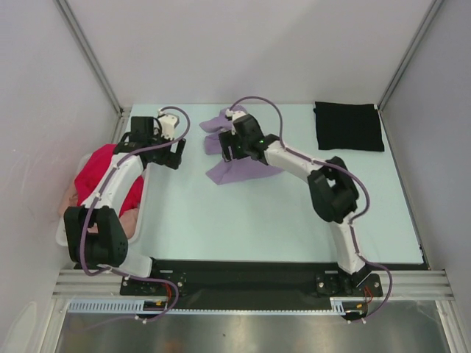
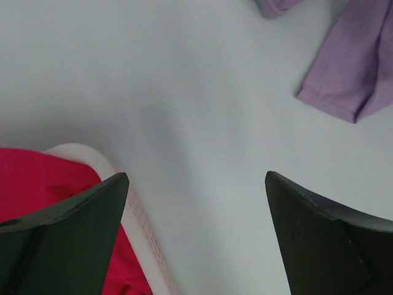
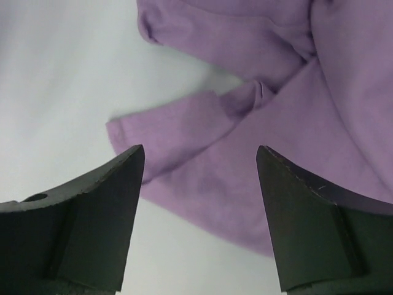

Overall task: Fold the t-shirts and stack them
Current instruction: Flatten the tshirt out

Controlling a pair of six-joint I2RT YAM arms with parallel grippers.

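Right now both pairs of my jaws are spread wide and neither one grips anything.

My right gripper [image 1: 232, 147] hangs over the lavender t-shirt [image 1: 243, 170], which lies rumpled and unfolded on the far middle of the pale table [image 1: 280, 220]. From the right wrist, my 2 dark fingers [image 3: 92, 215] frame the purple cloth, with 1 sleeve stretched across the gap between them. No cloth is caught between the jaws. Whether a tip brushes the fabric I cannot tell.

My left gripper [image 1: 173, 153] is over bare table, just beside the rim of the white basket [image 1: 141, 213] at the left edge. Its jaws are also set far apart, with only tabletop between them. From the left wrist, a corner of the lavender shirt shows at the upper right, well apart from that gripper.

The magenta-red t-shirt [image 1: 99, 165] is heaped in the basket under my left arm, and the peach-pink t-shirt [image 1: 70, 193] peeks out beside it. The black t-shirt [image 1: 348, 126] lies flat in a folded square at the table's far right corner, away from both grippers.
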